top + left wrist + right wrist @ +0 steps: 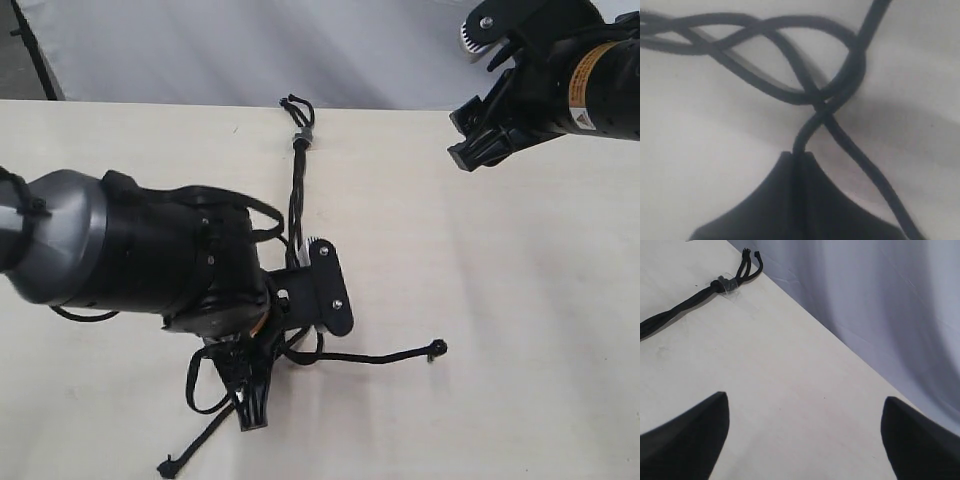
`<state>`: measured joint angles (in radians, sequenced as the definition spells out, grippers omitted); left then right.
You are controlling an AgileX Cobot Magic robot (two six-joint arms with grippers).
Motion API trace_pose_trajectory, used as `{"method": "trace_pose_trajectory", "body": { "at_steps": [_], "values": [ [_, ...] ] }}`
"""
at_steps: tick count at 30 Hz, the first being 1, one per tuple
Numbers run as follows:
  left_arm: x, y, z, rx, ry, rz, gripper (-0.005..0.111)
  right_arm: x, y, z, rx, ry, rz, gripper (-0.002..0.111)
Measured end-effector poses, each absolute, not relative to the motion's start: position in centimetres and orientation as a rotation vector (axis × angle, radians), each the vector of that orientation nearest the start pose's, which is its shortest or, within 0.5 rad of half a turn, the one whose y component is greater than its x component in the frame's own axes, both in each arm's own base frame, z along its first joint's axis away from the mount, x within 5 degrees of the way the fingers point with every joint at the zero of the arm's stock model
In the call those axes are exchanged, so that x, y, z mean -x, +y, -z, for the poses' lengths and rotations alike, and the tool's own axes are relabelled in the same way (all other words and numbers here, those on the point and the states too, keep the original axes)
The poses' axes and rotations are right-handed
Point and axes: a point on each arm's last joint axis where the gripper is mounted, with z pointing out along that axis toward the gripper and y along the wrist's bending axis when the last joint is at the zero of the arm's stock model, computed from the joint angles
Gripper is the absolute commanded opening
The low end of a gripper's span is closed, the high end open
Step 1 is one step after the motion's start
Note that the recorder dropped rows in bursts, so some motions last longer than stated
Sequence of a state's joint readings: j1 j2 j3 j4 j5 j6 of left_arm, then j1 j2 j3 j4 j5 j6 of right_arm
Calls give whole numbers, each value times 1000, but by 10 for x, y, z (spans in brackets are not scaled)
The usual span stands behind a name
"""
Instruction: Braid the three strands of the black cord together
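The black cord lies on the table with its knot and grey band (302, 135) at the far edge. From the knot a braided length (296, 195) runs toward my left gripper (254, 415). That gripper points down at the table, shut on one strand (807, 131). A second strand (867, 167) crosses the held one just past the fingertips, under a loose loop (790, 30). One strand tip (437, 348) lies out to the right, another (165, 467) at the near edge. My right gripper (472, 150) hovers open at the far right, away from the cord (675, 307), nothing between its fingers (715, 415).
A pale wooden table (520, 330) carries the cord. A white cloth backdrop (250, 50) hangs behind its far edge. The bulky left arm body (150, 255) covers the middle of the cord. A slack loop of strand (198, 385) lies beside the left gripper.
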<state>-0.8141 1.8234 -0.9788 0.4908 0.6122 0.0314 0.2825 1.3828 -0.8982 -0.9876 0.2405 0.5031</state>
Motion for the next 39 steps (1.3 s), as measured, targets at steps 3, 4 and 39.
{"method": "trace_pose_trajectory", "body": {
  "at_steps": [3,4,39],
  "values": [
    [-239,-217,-135,-1704,2208,-322,0,-295,67,-286,662,2001,324,78],
    [-237,-215,-132,-1730,2178,-321,0,-295,67,-286,662,2001,324,78],
    [-233,-212,-126,-1241,2571,-12,0,-295,67,-286,662,2001,324,78]
  ]
}}
